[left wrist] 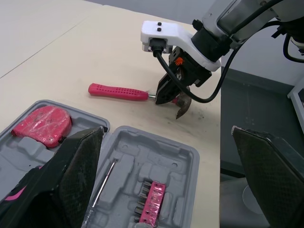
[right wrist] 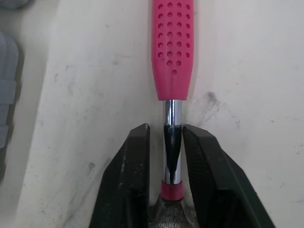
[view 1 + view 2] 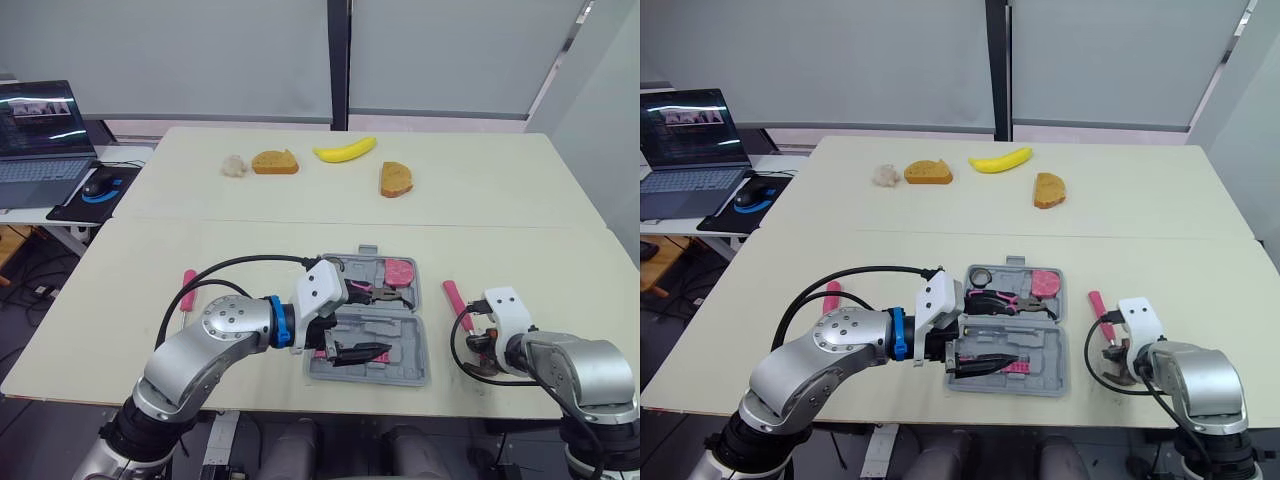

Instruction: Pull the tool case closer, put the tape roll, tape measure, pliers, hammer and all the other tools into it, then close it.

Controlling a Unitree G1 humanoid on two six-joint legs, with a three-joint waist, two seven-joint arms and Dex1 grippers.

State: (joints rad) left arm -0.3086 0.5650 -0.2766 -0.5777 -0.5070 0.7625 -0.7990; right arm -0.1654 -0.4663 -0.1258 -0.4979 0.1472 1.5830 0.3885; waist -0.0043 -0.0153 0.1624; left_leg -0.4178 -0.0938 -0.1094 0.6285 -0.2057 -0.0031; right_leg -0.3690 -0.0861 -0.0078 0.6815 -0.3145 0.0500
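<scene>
Straddling the hammer [image 2: 172, 47] neck near the surface's front right corner, the open right hand [image 2: 166, 132] should pinch squarely before lifting toward the tool case [image 3: 410, 370] beneath the open left hand [image 3: 360, 352].

Cream table [image 3: 500, 240], grey blinds [image 3: 200, 60], laptop [image 3: 42, 140].

A pale table [image 3: 480, 190] is shown with a yellow banana [image 3: 345, 150] laid near its far edge. A slice of bread [image 3: 274, 162] is placed just left of the banana, with a small whitish lump [image 3: 234, 166] beyond it. A second slice [image 3: 396, 179] is set to the banana's right, slightly nearer. Far left of the banana, an open laptop [image 3: 42, 140], a mouse [image 3: 101, 183] and a mouse pad [image 3: 85, 205] are seen on a side desk.
</scene>
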